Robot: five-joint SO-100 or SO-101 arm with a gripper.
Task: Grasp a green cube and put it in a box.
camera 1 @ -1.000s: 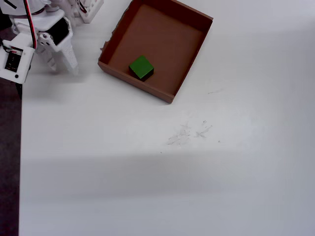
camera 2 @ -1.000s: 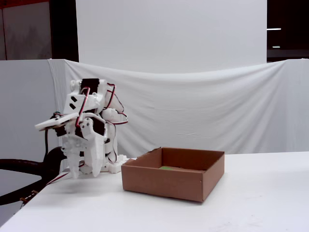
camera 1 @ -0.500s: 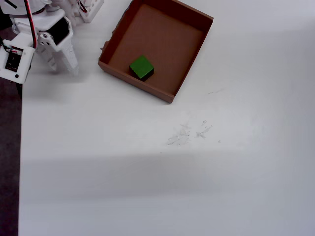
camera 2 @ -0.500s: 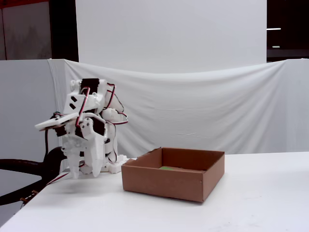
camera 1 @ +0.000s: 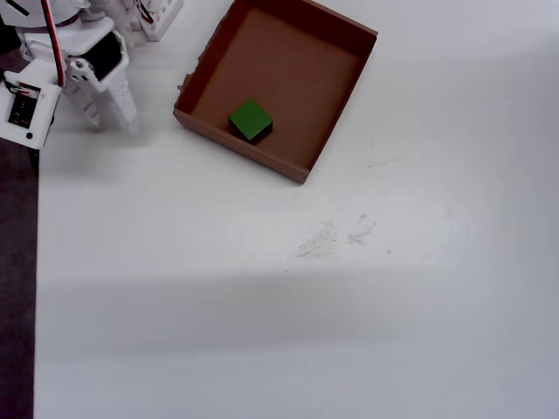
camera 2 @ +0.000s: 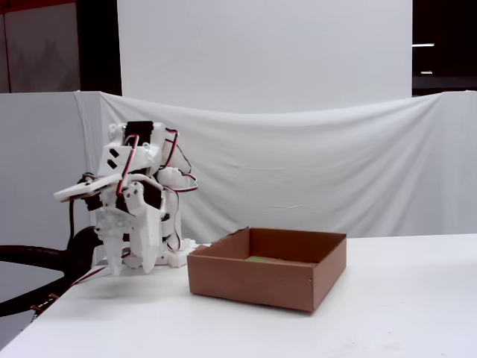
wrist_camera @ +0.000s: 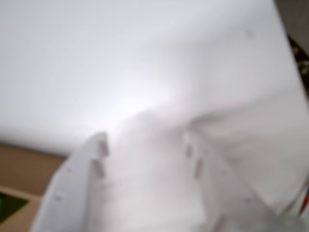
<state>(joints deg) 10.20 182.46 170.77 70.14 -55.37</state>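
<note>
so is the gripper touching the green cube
Apart. The overhead view shows the gripper over bare table outside the box, while the green cube sits inside it.

Green cube (darker sides); brown box, reddish walls; white end effector w/ red wires; white table.

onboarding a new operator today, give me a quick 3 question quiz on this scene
1. True or false: the small green cube lies inside the shallow brown cardboard box.
2. Multiple choice: in the overhead view, the white two-finger claw is A) above the box, B) left of the box, over the white table, C) gripping the cube.
3. Fill in: the cube sits near the box's ___ wall in the overhead view.

Key: 1 true. 2 B. 3 lower left; the claw holds nothing.
</note>
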